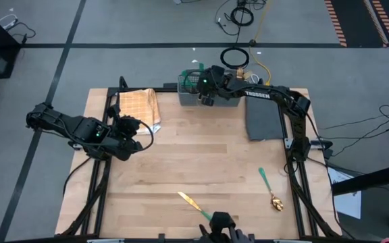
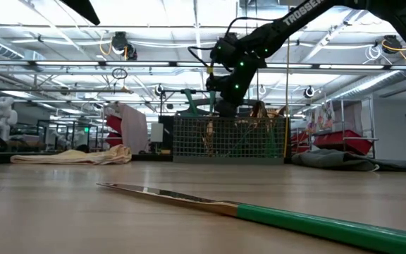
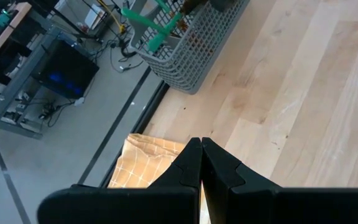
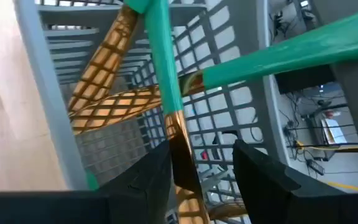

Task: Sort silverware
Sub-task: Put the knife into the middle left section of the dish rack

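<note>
The right end effector (image 1: 206,90) hangs over the grey cutlery basket (image 1: 189,96) at the counter's (image 1: 201,162) twelve o'clock edge. In the right wrist view its fingers (image 4: 145,180) stand apart, with a teal-handled, gold-headed piece (image 4: 166,74) between them, reaching down into a basket compartment; whether the fingers press on it cannot be told. More silverware stands in the basket. A knife (image 1: 193,204) lies at six o'clock on the counter, a spoon (image 1: 269,187) at four o'clock. The left end effector (image 1: 128,128), fingers together, waits at nine o'clock beside the tan checked cloth (image 1: 138,106).
</note>
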You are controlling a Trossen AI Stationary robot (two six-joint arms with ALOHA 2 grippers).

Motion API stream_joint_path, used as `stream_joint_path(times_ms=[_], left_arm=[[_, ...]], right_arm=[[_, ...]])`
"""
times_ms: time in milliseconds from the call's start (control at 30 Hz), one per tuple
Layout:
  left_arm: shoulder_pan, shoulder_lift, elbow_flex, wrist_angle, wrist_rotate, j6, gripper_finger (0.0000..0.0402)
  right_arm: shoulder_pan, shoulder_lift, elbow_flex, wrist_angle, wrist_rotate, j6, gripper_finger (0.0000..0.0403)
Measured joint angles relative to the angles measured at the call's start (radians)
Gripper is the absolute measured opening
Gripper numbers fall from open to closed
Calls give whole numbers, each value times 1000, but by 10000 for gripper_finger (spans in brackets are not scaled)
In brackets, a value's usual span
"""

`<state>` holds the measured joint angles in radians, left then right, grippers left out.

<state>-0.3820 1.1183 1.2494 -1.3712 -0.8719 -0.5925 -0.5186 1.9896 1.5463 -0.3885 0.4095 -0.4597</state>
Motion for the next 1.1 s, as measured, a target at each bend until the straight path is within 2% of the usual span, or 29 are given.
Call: stream_joint_path(times_ms=[100,167,333,367,700,1100], left_arm=[[0,0,0,0,0,3,8],[0,0,0,0,0,3,8],[0,0,0,0,0,3,8],[0,0,0,0,0,3,8],[0,0,0,0,0,3,8],[0,0,0,0,0,2,8]], right_arm=[[0,-1,0,-28,-20,8,149],[1,-2,1,-60,-23,17,126],[9,-2,0,-118,-22,28,23],[13,-2,0,-120,-19,27,12],[43,-4,-1,-112,-20,42,1],[45,-113,-3,-32,-127,142,0]])
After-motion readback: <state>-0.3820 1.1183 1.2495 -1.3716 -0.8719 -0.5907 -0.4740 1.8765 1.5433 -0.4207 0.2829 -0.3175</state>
